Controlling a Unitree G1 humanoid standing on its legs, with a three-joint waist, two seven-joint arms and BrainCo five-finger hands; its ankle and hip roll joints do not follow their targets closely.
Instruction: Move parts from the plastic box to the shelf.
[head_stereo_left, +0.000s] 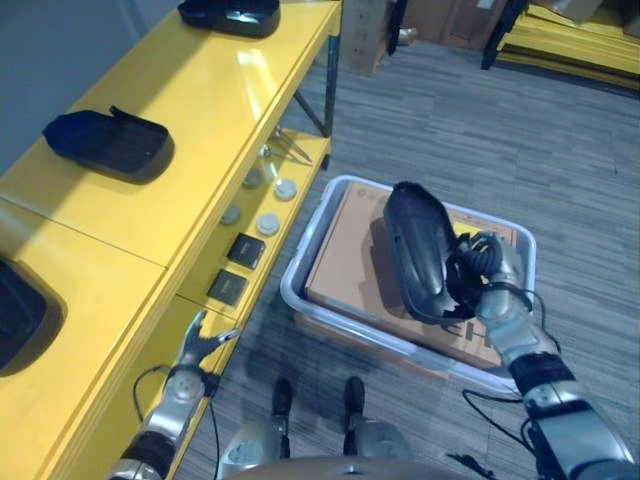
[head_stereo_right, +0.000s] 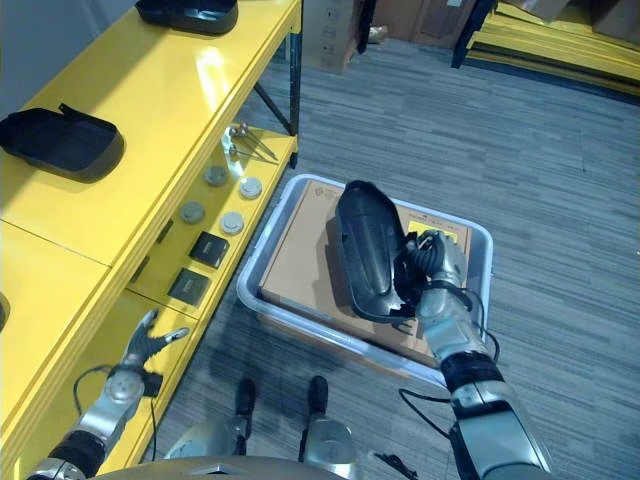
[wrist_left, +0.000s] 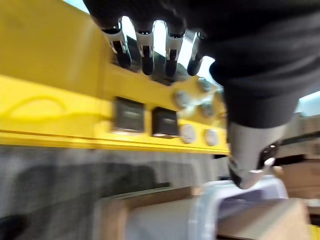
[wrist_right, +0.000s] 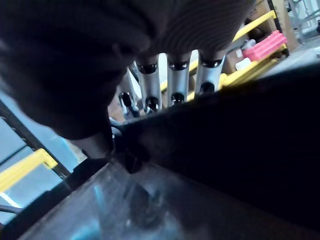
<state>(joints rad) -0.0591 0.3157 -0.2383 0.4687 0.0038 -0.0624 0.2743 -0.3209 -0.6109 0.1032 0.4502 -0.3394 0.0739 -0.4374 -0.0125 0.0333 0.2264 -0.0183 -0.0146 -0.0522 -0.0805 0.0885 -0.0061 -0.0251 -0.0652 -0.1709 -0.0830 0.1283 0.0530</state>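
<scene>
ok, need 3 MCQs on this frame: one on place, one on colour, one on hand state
1. Where is the black part the right hand grips?
A. on the shelf top
B. above the plastic box
C. on the floor

2. What colour is the shelf?
A. yellow
B. red
C. white

3. What state is the left hand in?
A. shut on a part
B. curled and holding nothing
C. open

Answers:
1 B: the right hand grips the black part over the cardboard in the plastic box.
2 A: the shelf is yellow.
3 C: the left hand spreads straight fingers beside the shelf edge, holding nothing.
</scene>
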